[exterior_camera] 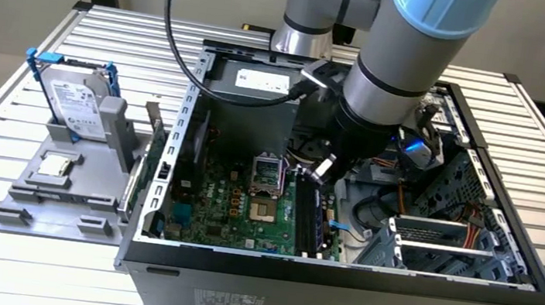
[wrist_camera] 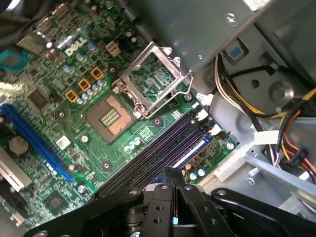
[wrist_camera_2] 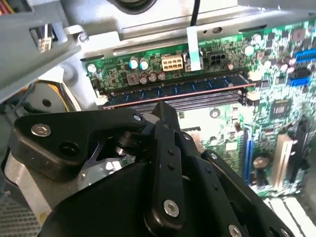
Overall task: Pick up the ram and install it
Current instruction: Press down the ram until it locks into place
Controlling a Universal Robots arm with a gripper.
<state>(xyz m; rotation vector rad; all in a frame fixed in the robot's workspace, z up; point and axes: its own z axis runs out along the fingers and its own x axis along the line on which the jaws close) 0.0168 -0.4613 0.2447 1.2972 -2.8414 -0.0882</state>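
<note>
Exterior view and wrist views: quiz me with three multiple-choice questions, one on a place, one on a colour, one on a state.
1. Where does the silver hard drive in its blue bracket stand?
A on the grey holder outside the black computer case
B inside that case
C on the floor

2. What colour is the flat circuit board?
A red
B green
C white

3. The metal CPU socket frame is:
A shut
B missing
C swung open

Answers:
1. A, it stands at the exterior view's left.
2. B, green in both wrist views.
3. C, it is raised off the socket.
</note>
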